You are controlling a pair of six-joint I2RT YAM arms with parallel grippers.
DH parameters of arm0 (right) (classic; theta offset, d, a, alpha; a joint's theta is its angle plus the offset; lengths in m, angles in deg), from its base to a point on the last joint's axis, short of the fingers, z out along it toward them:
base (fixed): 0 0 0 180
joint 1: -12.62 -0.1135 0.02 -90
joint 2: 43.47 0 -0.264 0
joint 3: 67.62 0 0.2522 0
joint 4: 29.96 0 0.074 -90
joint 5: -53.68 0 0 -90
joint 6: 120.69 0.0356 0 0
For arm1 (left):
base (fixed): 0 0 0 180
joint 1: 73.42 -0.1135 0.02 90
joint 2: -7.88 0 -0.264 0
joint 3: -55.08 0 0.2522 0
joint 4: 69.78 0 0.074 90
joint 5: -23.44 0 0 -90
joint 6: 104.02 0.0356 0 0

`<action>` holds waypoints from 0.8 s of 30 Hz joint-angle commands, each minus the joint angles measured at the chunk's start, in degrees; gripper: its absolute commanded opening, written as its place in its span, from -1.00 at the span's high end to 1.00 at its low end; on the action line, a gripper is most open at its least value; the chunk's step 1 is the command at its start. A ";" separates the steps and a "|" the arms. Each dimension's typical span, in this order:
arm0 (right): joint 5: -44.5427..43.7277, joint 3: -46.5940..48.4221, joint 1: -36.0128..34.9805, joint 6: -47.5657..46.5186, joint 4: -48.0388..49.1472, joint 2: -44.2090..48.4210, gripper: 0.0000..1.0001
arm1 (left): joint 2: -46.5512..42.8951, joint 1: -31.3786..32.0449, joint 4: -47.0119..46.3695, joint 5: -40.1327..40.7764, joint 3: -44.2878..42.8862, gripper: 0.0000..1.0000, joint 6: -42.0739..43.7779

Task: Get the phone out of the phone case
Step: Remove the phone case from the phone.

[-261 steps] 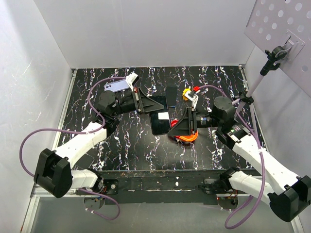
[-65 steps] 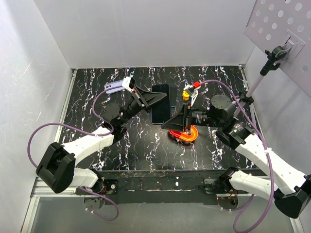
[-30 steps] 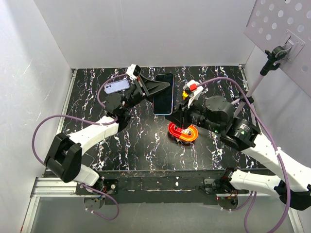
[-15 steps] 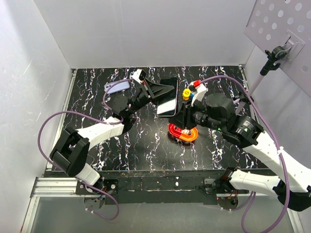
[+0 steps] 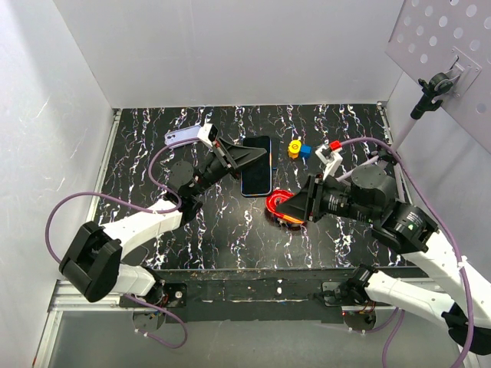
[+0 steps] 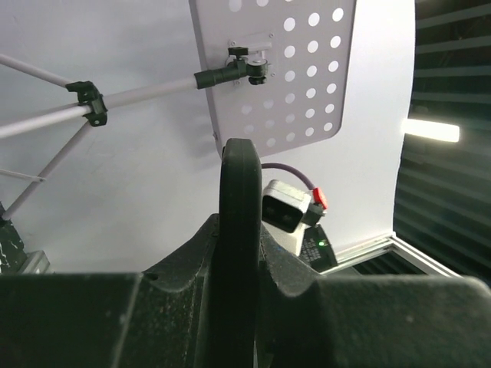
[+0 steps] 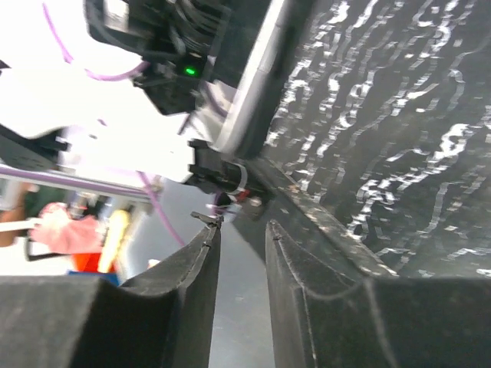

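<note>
Right gripper (image 5: 298, 205) has backed off the phone (image 5: 256, 172) and now hangs over the red ring (image 5: 281, 212), jaws parted, nothing between them. Left gripper (image 5: 244, 157) stays clamped on the phone, mid-table (image 5: 146, 153). Left wrist view shows the phone's dark edge upright between the fingers. Right wrist view shows the empty gap.

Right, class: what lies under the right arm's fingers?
A red and orange ring lies there. Only its left part and lower edge show; the fingers cover the rest.
</note>
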 commanded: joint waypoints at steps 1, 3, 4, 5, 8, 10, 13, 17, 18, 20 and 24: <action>4.86 4.84 0.98 8.28 8.62 -2.35 0.32 | -2.68 -0.20 0.22 1.51 -1.23 1.00 1.68; 4.95 5.72 1.42 10.13 9.94 -2.80 0.32 | -3.12 -0.20 0.92 1.59 -1.14 1.00 1.94; 5.30 5.90 1.68 11.09 10.56 -2.97 0.31 | -3.56 -0.12 1.36 1.51 -1.14 1.00 2.12; 5.91 5.82 2.29 11.97 11.35 -3.15 0.32 | -3.74 -0.12 1.63 1.51 -1.23 1.00 2.29; 7.24 5.55 3.53 13.12 12.94 -3.94 0.32 | -3.91 -0.20 1.63 1.42 -1.40 1.00 2.29; 6.10 5.46 3.79 13.04 12.06 -3.94 0.25 | -3.91 -0.20 1.02 1.33 -1.40 1.00 1.86; 5.57 4.68 3.97 12.69 12.15 -3.24 0.13 | -4.00 -0.29 0.93 1.42 -1.49 1.00 1.77; 6.18 3.62 4.49 12.77 12.85 -3.85 0.10 | -3.56 -0.20 0.49 1.15 -1.76 1.00 1.33; 6.53 3.01 4.58 13.12 13.46 -3.94 0.10 | -3.39 -0.29 0.05 1.07 -1.84 1.00 0.89; 6.53 2.48 4.85 13.47 14.17 -4.20 0.10 | -3.12 -0.20 -0.83 1.07 -1.84 1.00 0.36; 6.45 2.21 5.20 13.30 14.26 -5.00 0.10 | -3.12 -0.20 -1.71 1.24 -1.58 1.00 -0.34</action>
